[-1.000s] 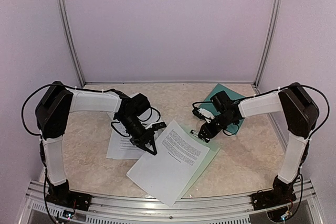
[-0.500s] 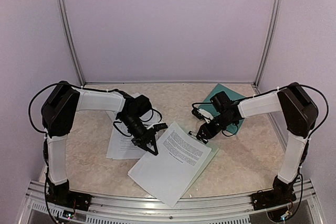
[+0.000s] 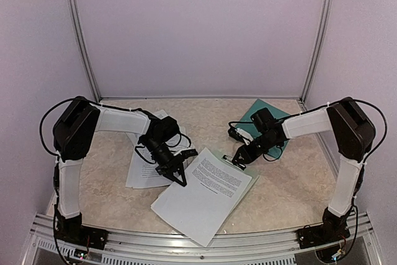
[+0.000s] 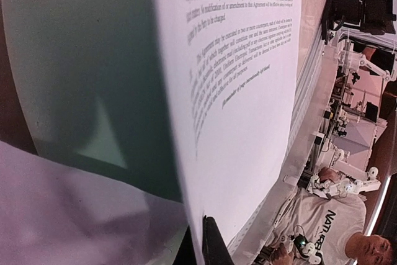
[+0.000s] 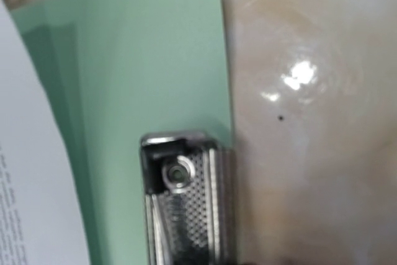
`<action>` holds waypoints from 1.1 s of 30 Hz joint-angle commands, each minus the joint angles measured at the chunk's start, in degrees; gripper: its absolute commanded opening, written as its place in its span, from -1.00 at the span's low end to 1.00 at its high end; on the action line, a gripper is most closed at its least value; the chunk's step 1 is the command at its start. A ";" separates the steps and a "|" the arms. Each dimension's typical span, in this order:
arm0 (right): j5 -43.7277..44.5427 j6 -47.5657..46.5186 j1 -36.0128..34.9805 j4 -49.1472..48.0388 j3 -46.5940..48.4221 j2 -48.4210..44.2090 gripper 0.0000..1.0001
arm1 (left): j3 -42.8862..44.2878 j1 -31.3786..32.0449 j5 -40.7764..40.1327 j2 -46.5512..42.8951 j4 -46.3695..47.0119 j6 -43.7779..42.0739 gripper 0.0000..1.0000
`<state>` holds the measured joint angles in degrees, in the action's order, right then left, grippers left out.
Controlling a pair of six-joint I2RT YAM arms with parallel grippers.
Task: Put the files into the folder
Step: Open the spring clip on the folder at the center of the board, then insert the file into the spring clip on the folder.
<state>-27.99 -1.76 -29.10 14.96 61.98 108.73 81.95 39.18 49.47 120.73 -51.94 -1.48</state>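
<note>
Where its two fingers come together, the left gripper [image 3: 178, 178] pinches the near-left edge of the top sheet [image 3: 205, 192], and in the left wrist view the printed page rises edge-on from between the dark fingertips [image 4: 209, 246]. That sheet lies skewed on a small pile of paper at the front middle of the table [image 3: 291, 184], and the pile rests on a pale green clipboard [image 5: 155, 60]. A sliver of the board shows along the pile's right side.

The right gripper [image 3: 239, 158] hangs at the far corner of the board, right over its silver clip [image 5: 186, 203]. Its fingers do not show clearly in any view, so I cannot tell whether they are spread or closed on the clip.

More loose sheets [image 3: 141, 169] lie flat under the left arm, to the left of the pile. The folder [image 3: 263, 110] sits apart at the far right of the table, partly hidden behind the right arm, with no paper on it.
</note>
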 commanded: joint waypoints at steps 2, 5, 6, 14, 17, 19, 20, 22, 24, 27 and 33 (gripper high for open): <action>-2.03 1.44 0.60 1.32 -1.65 2.04 -1.00 | -0.50 -0.42 1.86 1.94 0.28 -0.79 -1.00; -2.81 1.60 0.66 0.77 -2.14 2.18 -1.00 | -0.32 -0.50 2.22 2.57 0.32 -0.80 -1.00; -3.01 1.63 0.66 0.45 -2.27 2.26 -1.00 | -0.23 -0.51 2.51 2.79 0.35 -0.81 -1.00; -3.61 3.63 0.80 -0.52 -2.83 2.61 -1.00 | 1.61 -0.85 4.03 5.13 -0.19 -0.79 -1.00; -3.91 3.81 0.76 -1.17 -3.21 2.63 -1.00 | 2.72 -1.02 4.17 6.12 -0.88 -1.02 -1.00; -4.27 3.88 0.77 -1.39 -3.31 2.79 -1.00 | 3.46 -1.27 4.37 6.73 -1.28 -1.15 -1.00; -4.61 3.86 0.86 -1.54 -3.35 2.78 -1.00 | 3.85 -1.44 4.60 7.07 -1.60 -1.23 -1.00; -4.82 3.96 0.87 -1.68 -3.43 2.88 -1.00 | 4.78 -1.68 4.60 7.81 -2.47 -1.50 -1.00; -4.73 3.82 0.88 -1.63 -3.39 2.99 -1.00 | 5.47 -1.94 4.71 8.47 -3.16 -1.75 -1.00; -4.17 3.34 0.86 -1.19 -3.16 2.85 -1.00 | 5.85 -2.34 4.76 9.23 -3.66 -1.78 -1.00; -2.26 2.39 0.87 0.36 -2.47 2.06 -1.00 | 6.69 -2.44 3.92 10.16 -5.26 -1.60 -1.00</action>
<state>-32.12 1.04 -28.58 11.05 60.25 109.23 86.94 37.04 53.63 129.10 -54.94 -2.02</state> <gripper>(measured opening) 0.166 0.003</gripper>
